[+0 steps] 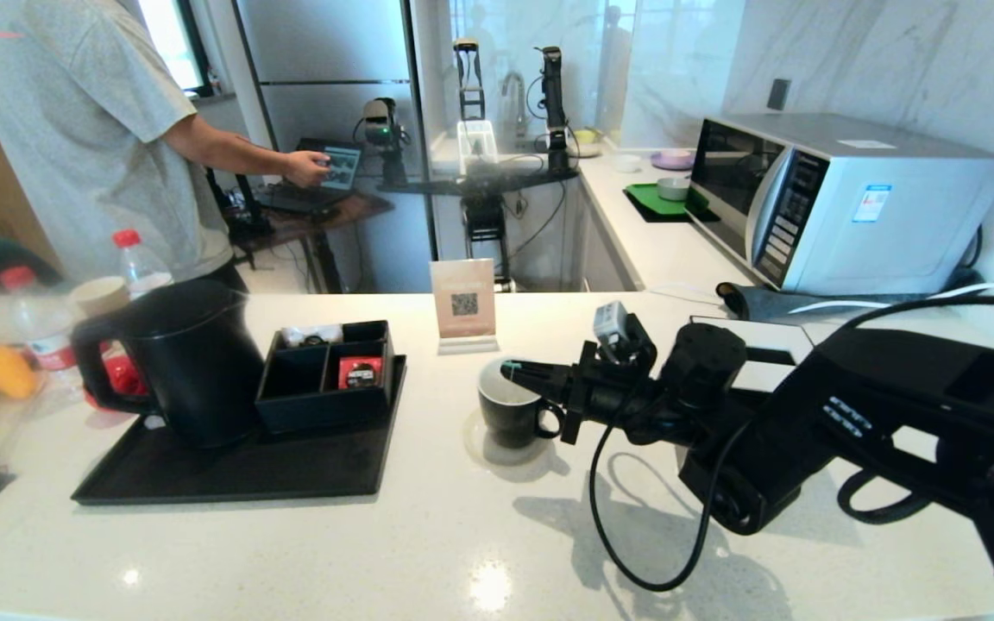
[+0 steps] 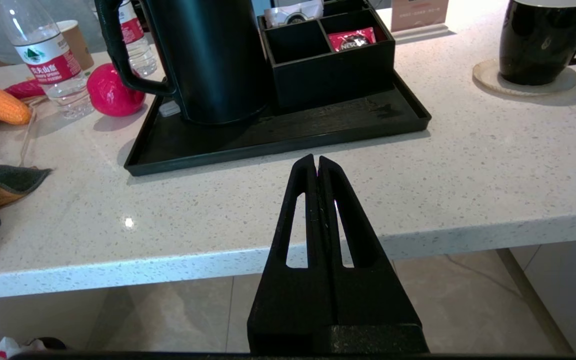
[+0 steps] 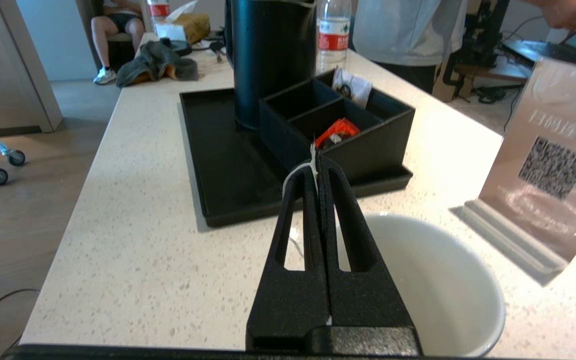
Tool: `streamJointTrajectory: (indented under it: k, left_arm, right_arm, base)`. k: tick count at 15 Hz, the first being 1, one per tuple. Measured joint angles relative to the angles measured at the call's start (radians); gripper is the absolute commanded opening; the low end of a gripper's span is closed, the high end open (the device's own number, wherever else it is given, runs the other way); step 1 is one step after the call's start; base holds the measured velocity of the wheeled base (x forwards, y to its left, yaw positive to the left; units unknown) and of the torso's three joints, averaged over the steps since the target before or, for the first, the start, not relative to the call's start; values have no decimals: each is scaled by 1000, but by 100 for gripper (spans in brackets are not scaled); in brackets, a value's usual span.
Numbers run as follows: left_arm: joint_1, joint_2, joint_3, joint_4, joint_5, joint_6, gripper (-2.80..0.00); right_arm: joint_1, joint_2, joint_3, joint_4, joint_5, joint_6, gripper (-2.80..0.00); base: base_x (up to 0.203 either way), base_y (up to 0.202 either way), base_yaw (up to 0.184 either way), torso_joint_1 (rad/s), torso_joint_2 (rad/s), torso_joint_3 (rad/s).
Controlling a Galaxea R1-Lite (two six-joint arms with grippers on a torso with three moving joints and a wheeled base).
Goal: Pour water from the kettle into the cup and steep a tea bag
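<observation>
The tall matte-black kettle point(image 1: 195, 371) point(image 2: 218, 60) point(image 3: 273, 55) stands on a black tray point(image 1: 204, 474), handle towards the left. Right of the tray, the small black cup point(image 1: 506, 418) point(image 2: 538, 45) with a white inside point(image 3: 433, 280) sits on a round coaster. My right gripper point(image 1: 507, 371) point(image 3: 316, 162) hovers over the cup's rim, shut on a thin white string point(image 3: 293, 175); the tea bag itself is hidden. My left gripper point(image 2: 316, 160) is shut on nothing, held low before the counter's front edge, out of the head view.
A black compartment box point(image 1: 324, 388) with sachets stands beside the kettle. A QR sign point(image 1: 462, 302) is behind the cup, a microwave point(image 1: 833, 198) at the back right. Water bottles point(image 1: 139, 263), a red ball and a paper cup crowd the left; a person point(image 1: 74, 129) stands there.
</observation>
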Motion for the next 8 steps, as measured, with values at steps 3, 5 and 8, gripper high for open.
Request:
streamJointTrajectory:
  k: [3,5,8]
  left_arm:
    - [0,0,0,0,0,0,-280]
    - [0,0,0,0,0,0,-280]
    - [0,0,0,0,0,0,-280]
  right_arm:
    - [0,-24,-6,0,-3,3,-280]
    - [-1,-41,-6,0,-17,3,-280]
    - [0,-67,-7,1,-109,3,-280]
  base:
    - [0,0,0,0,0,0]
    - [0,0,0,0,0,0]
    - [0,0,0,0,0,0]
